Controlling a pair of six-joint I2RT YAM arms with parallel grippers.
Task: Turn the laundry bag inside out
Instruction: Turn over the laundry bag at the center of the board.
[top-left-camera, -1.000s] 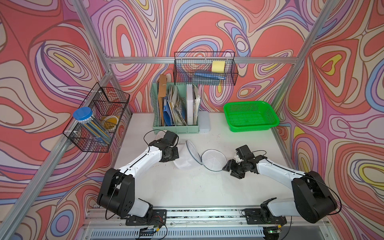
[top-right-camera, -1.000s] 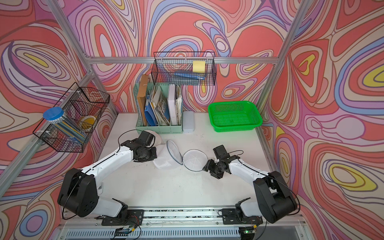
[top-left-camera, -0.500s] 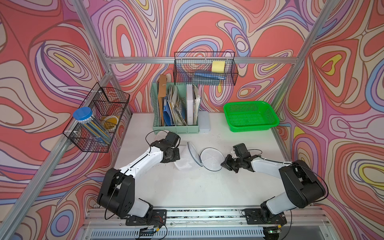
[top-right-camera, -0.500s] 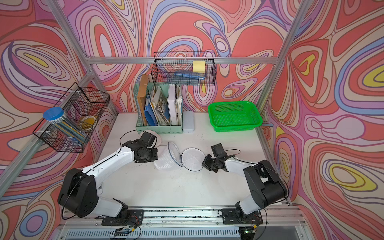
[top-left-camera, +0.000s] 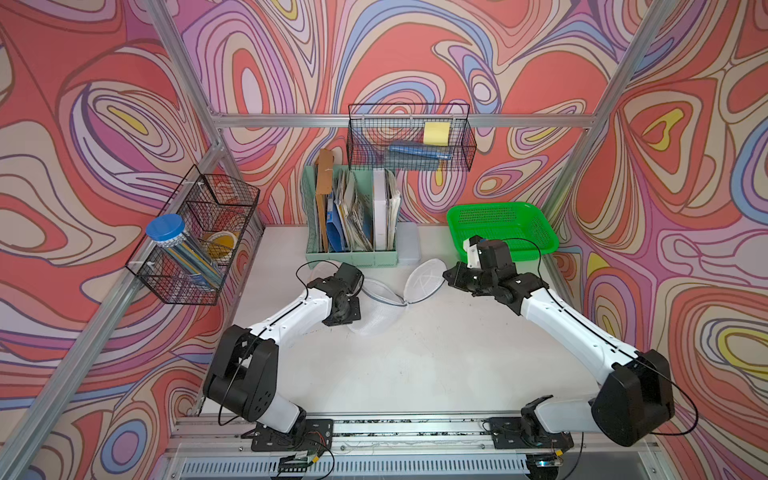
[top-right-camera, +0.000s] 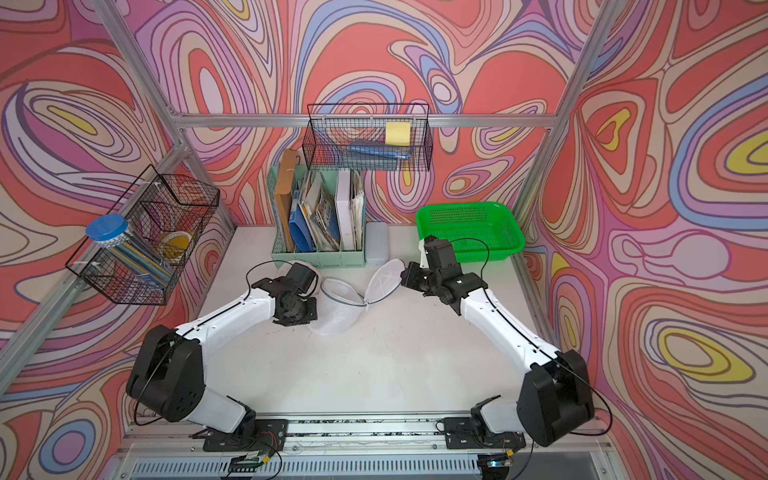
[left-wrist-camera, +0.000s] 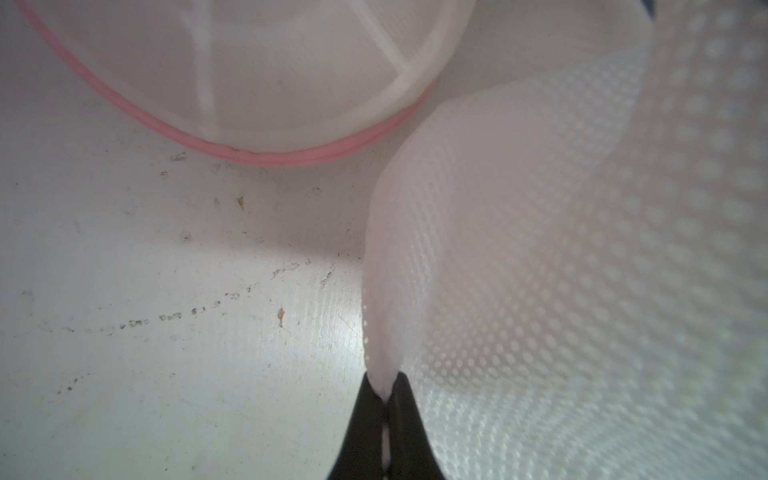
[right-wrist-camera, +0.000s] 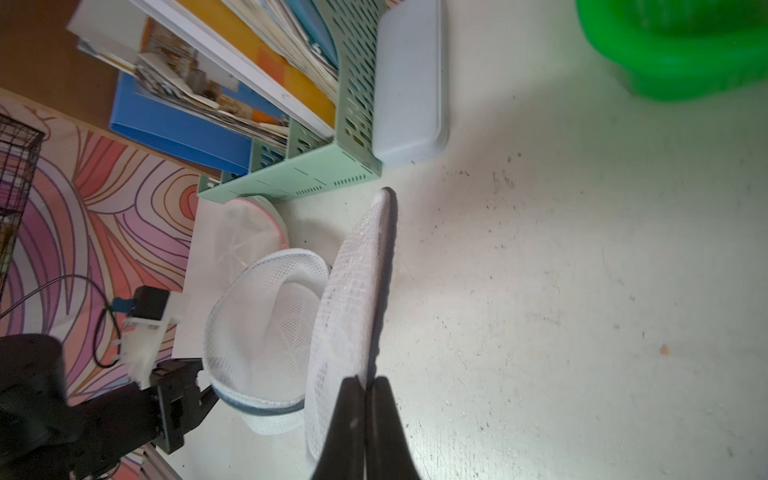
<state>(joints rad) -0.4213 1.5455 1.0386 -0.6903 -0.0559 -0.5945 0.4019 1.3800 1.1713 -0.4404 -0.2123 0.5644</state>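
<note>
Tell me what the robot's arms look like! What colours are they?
The left arm and right arm are both smooth white tubes with chunky black joints and big black shoulders. A thin black cable loops over each wrist, next to a small white block. The left pincer and right pincer each have two slim black fingers that narrow to points.

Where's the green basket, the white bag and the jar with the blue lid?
Basket (top-left-camera: 498, 226): a top view, its mesh floor.
Bag (top-right-camera: 336, 319): a top view, its mesh body.
Jar (top-left-camera: 165, 227): a top view, its blue lid.
</note>
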